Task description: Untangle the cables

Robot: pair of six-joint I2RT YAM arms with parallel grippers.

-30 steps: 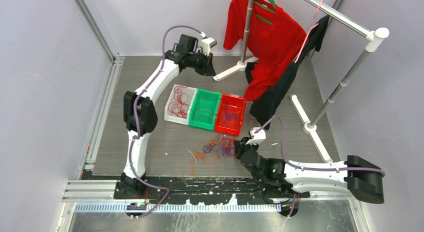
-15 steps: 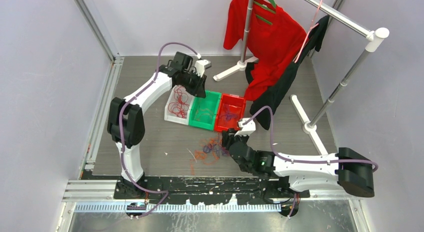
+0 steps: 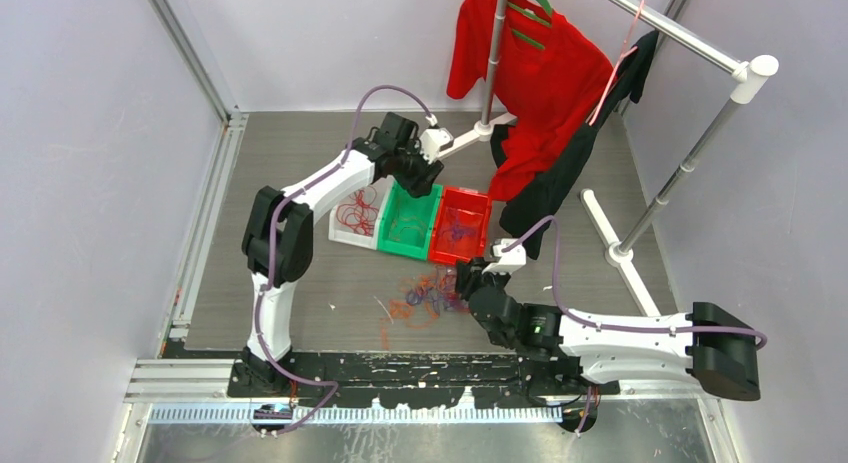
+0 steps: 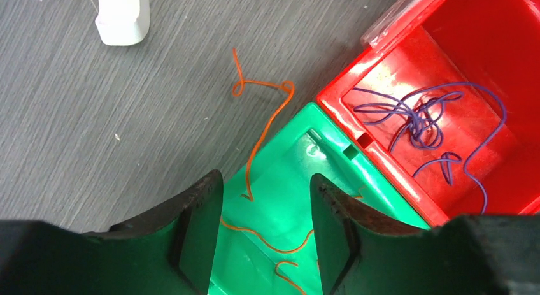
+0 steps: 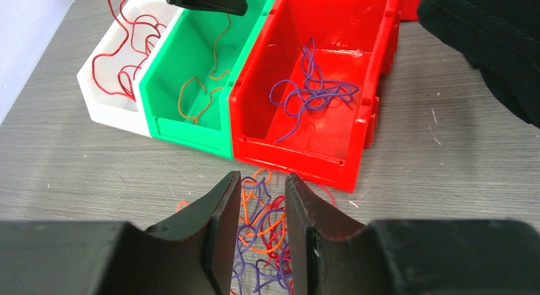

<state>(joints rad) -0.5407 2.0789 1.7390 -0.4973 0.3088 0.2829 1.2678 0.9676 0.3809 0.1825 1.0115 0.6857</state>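
A loose tangle of thin cables (image 3: 430,295) in orange, purple and red lies on the grey desk (image 3: 300,283), just in front of three small bins set side by side. The white bin (image 3: 343,230) on the left holds red cables (image 3: 355,205). The green bin (image 3: 408,245) in the middle holds orange ones. The red bin (image 3: 472,245) on the right holds purple cables (image 5: 309,91).

The right fingers (image 3: 466,279) are raised above the right edge of the tangle, pointing toward the bins. They are parted by a narrow gap, and strands of the tangle show through it. Nothing is clamped between them as far as the wrist view shows.

The left fingers (image 3: 425,183) hover over the far end of the green bin. They stand apart, released, with nothing held. Below them an orange cable (image 4: 261,126) drapes over the bin's far rim, its curled end lying on the desk outside.

Beyond the bins stands a white clothes rack (image 3: 690,43). A red garment (image 3: 530,73) and a black garment (image 3: 545,193) hang from it.
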